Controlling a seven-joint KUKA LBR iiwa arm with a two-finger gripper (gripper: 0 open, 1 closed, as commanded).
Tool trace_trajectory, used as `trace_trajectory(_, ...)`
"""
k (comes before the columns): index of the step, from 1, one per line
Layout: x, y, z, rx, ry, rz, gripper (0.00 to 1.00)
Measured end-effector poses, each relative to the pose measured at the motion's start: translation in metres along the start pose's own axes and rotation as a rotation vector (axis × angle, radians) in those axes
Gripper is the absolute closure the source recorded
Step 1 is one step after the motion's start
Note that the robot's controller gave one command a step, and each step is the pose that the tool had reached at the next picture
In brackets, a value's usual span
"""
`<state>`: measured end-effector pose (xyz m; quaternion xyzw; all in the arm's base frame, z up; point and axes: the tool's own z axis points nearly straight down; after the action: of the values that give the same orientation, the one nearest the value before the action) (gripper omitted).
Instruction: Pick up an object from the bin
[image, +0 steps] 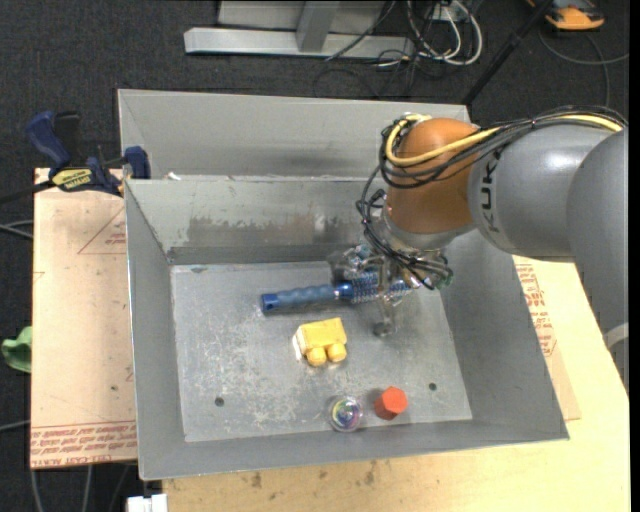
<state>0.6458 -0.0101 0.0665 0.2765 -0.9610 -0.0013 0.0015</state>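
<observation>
Camera view: gripper (384, 305) is hovering at end of long blue plastic brush (300, 297); apart/together, can't tell. Needs centring over handle.

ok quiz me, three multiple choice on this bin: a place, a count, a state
1. Where is the yellow block? A) on the bin floor, next to the blue tool B) on the rim C) against the left wall
2. How many loose things lie in the bin? A) two B) four C) seven
3. How is the blue tool? A) upright B) flat on the floor C) leaning on a wall
Key: 1 A, it sits mid-floor beside the tool; 2 B, tool, block, orange piece, clear ball; 3 B, its length lies along the floor, gripper at its right end.
</observation>
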Motion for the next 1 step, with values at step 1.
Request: trace_trajectory(1,-0.0020,-0.0003,-0.0043,0.003,-0.005,-0.002,1.00)
